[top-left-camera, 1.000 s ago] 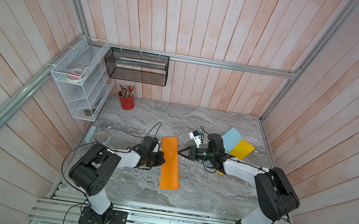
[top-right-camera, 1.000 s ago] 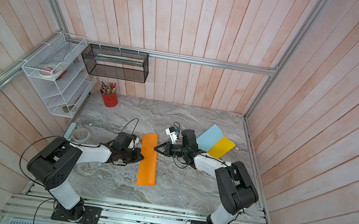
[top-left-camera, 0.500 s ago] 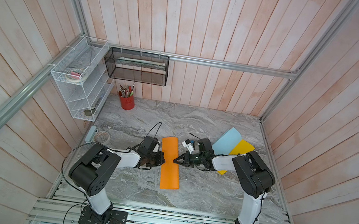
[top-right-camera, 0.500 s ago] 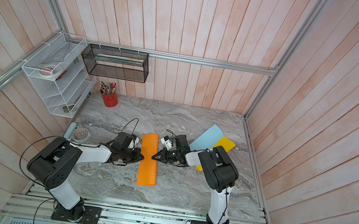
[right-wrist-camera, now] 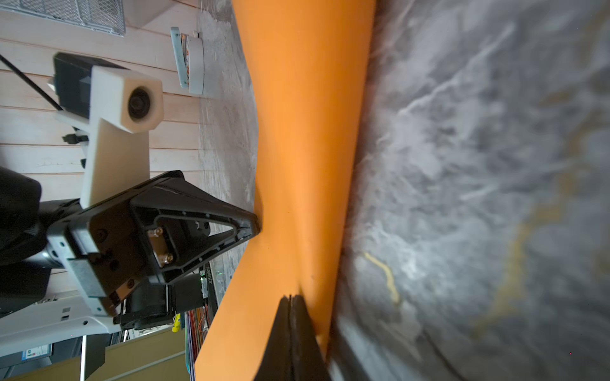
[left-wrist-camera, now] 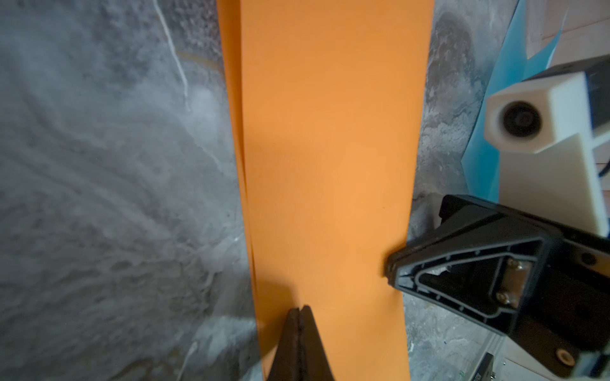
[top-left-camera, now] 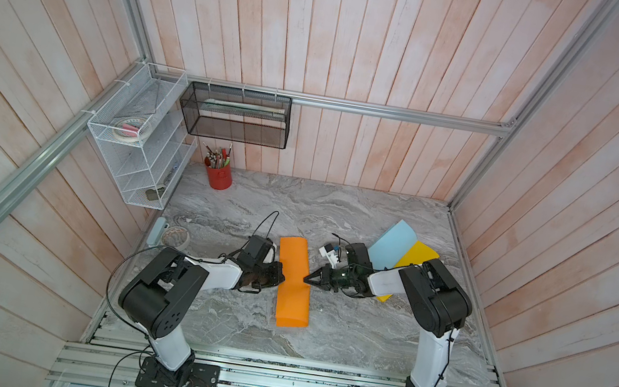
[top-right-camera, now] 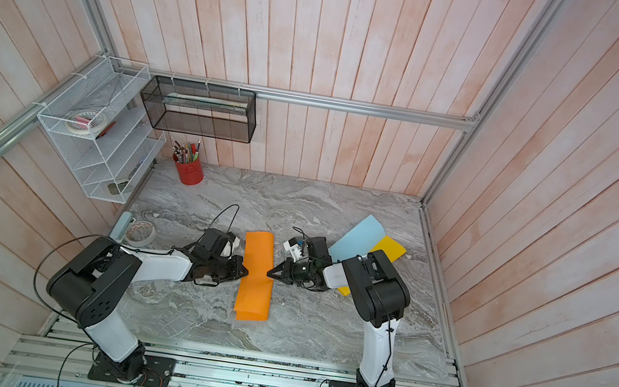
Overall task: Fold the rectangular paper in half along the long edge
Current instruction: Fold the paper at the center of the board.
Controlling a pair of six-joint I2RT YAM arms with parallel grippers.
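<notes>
The yellow sheet is partly covered by the blue sheet and the right arm. In both wrist views the orange paper is cut off by the frame edges, and the marble tabletop is rendered blurred. The items on the white wire shelf are too small to be identified.
</notes>
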